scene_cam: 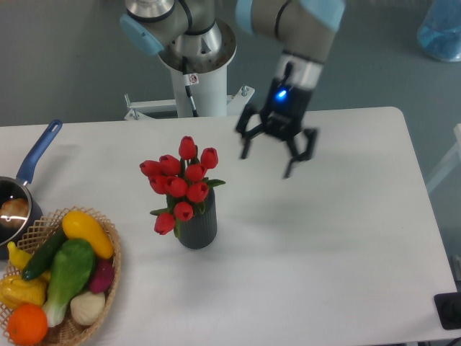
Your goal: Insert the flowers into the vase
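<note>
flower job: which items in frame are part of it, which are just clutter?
Part of the job:
- flowers, red tulips, standing in the vase
- vase, dark grey, ribbed, upright
- tool, open, up and to the right of the bunch, holding nothing

Just lying about:
- wicker basket of vegetables, front left
- blue-handled saucepan, left edge

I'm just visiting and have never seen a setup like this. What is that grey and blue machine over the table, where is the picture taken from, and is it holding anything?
It is a jointed robot arm. Its gripper, a two-finger claw with a blue light, hangs open and empty above the white table. One fixed camera looks down from the front. On the table stand red tulips, the flowers, in a dark ribbed vase. At the left are a wicker basket of vegetables and a blue-handled saucepan.
</note>
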Tool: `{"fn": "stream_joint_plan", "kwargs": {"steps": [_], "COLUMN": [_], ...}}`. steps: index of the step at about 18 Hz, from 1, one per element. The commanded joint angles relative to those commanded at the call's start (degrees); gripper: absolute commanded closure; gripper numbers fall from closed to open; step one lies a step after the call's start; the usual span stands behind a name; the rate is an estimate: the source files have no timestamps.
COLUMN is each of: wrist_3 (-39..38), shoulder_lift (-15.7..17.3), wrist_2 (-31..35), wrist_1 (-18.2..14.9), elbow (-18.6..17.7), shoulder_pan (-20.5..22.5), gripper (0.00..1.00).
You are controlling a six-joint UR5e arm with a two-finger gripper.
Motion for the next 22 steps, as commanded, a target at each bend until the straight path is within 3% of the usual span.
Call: {"fn": "stream_joint_plan", "kwargs": {"steps": [3,5,10,16,22], "wrist_3": [0.6,2.71,12.01,28.1,34.87], "shoulder_lift": [2.03,2.47,2.91,3.79,3.44], "wrist_2": [3.6,9.49,14.33,15.22,15.22], "wrist_1": [-0.18,-0.18,-0.96,-4.83,-5.01], "elbow": [0.27,1.06,1.33,0.63,-0.17], "shoulder_pan": [3.79,3.98,6.17,14.07,20.31], "gripper": [0.0,0.0,0.0,0.0,0.0]}}
